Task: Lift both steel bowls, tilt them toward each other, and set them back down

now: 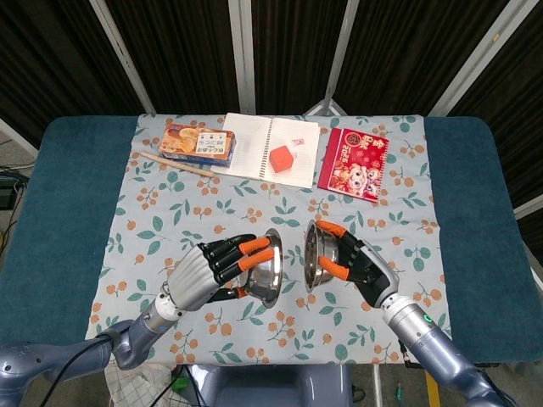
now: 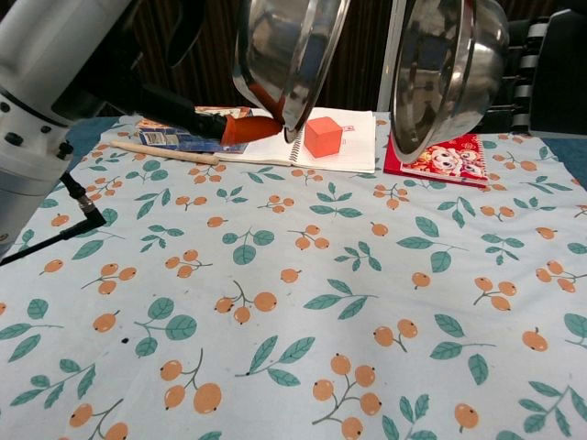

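Two steel bowls hang in the air over the near part of the floral cloth, tipped so their open rims face each other with a gap between. My left hand (image 1: 210, 270) grips the left bowl (image 1: 263, 271), seen from below as the left bowl (image 2: 286, 53) in the chest view. My right hand (image 1: 361, 265) grips the right bowl (image 1: 314, 254), which shows as the right bowl (image 2: 447, 64) in the chest view. Orange fingertips (image 1: 254, 247) wrap over the left bowl's outside.
At the back of the floral cloth (image 1: 254, 203) lie a snack box (image 1: 199, 142), a wooden stick (image 1: 172, 164), an open notebook (image 1: 267, 148) with a red cube (image 1: 281, 158) on it, and a red booklet (image 1: 353, 163).
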`<state>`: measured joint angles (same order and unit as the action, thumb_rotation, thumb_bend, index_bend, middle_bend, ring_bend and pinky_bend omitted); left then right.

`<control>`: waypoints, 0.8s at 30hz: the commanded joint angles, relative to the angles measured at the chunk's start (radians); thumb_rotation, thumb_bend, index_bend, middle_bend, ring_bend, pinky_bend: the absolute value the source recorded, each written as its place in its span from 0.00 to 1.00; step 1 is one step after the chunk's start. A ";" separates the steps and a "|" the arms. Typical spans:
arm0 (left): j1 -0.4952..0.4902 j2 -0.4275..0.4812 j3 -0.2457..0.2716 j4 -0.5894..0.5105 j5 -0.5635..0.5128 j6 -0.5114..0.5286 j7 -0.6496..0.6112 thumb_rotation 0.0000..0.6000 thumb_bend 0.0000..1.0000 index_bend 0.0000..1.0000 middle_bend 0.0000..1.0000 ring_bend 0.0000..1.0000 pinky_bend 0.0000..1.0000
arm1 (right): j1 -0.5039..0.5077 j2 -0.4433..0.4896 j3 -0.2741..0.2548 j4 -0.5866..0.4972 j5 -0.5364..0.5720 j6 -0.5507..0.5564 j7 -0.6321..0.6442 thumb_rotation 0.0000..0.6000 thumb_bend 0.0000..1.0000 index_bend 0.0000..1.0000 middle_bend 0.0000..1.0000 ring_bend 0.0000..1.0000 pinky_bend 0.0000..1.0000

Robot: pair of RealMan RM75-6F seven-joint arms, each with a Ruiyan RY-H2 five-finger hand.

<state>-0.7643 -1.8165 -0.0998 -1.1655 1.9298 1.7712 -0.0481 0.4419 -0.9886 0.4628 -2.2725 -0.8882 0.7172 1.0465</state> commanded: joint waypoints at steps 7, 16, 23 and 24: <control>0.043 0.091 0.041 -0.066 -0.047 -0.093 0.065 1.00 0.35 0.51 0.63 0.56 0.77 | -0.018 -0.037 -0.098 0.191 -0.131 0.067 -0.217 1.00 0.36 0.66 0.57 0.55 0.73; 0.084 0.216 0.101 -0.180 -0.179 -0.316 0.175 1.00 0.35 0.51 0.62 0.56 0.77 | 0.010 -0.193 -0.263 0.515 -0.163 0.199 -0.657 1.00 0.36 0.66 0.57 0.55 0.69; 0.090 0.253 0.121 -0.230 -0.267 -0.466 0.248 1.00 0.35 0.50 0.62 0.56 0.77 | -0.008 -0.371 -0.363 0.736 -0.306 0.398 -0.978 1.00 0.36 0.66 0.57 0.54 0.67; 0.089 0.256 0.123 -0.235 -0.273 -0.479 0.257 1.00 0.35 0.50 0.62 0.56 0.77 | -0.011 -0.383 -0.371 0.752 -0.318 0.409 -0.995 1.00 0.36 0.66 0.57 0.54 0.67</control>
<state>-0.6771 -1.5724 0.0151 -1.3859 1.6738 1.3136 0.1895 0.4393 -1.2863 0.1548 -1.6189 -1.1344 1.0408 0.1551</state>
